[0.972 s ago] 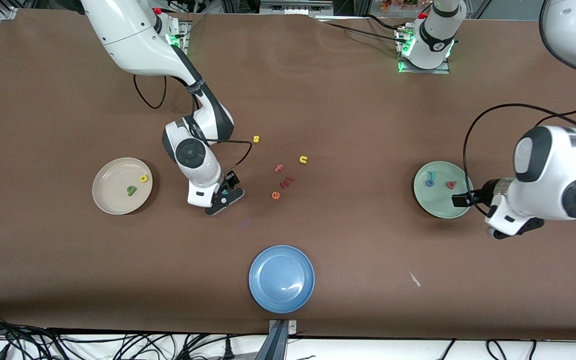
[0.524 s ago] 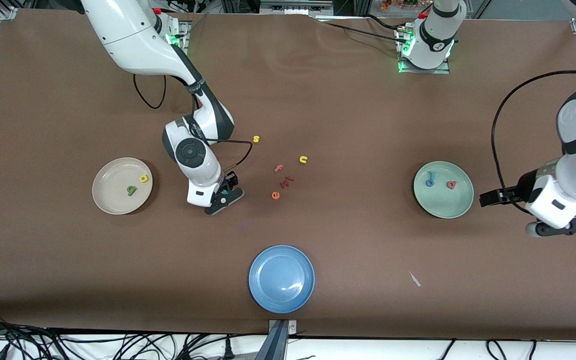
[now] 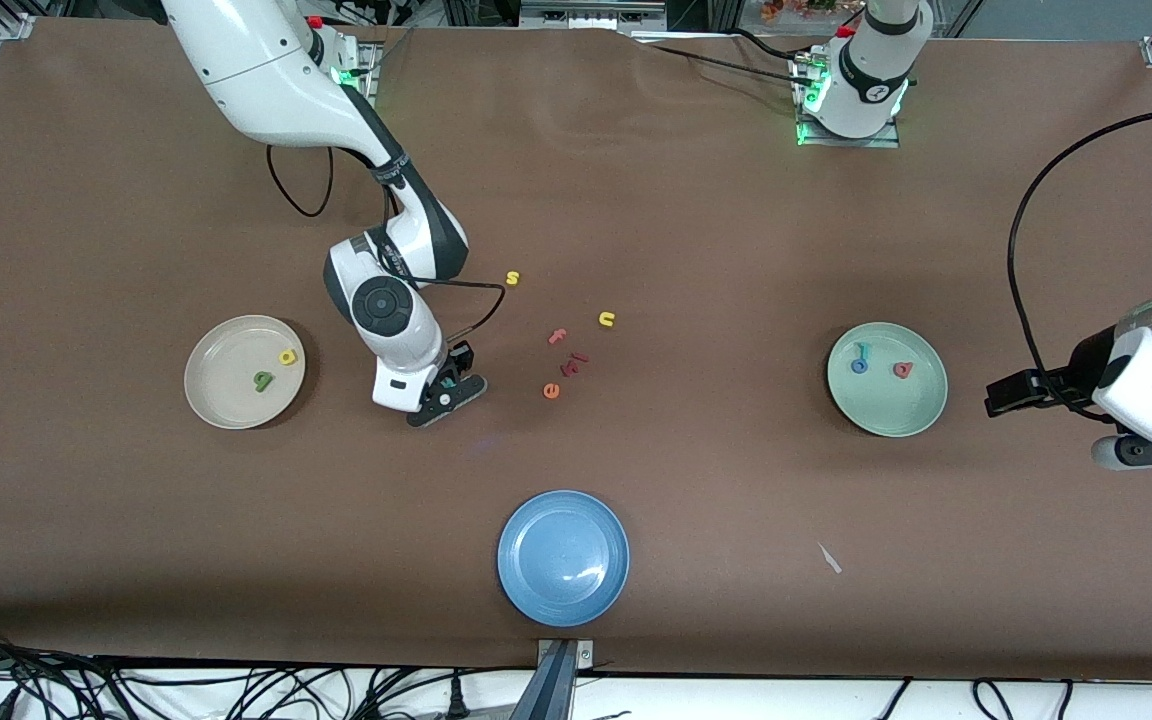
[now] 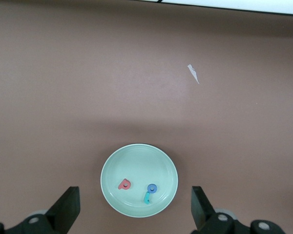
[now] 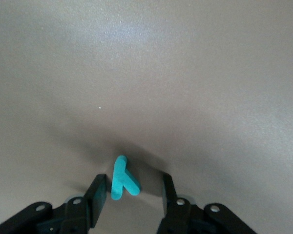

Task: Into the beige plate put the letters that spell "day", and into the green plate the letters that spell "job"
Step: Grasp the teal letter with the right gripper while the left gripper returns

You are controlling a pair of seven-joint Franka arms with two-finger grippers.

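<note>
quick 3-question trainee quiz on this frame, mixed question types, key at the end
1. True or false: the green plate holds three letters.
2. Which letter lies between the right gripper's fingers? A) yellow s B) teal y C) orange e
3. Fill in: the beige plate holds ___ letters.

Key
1. True: teal j, blue o and red-pink letter.
2. B. The fingers flank it on the table, not visibly pinching it.
3. Two: yellow letter and olive-green letter.

The left gripper is open, above the table by the green plate.

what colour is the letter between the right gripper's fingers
Teal; the y shows best in the right wrist view, between the right gripper fingers.
</note>
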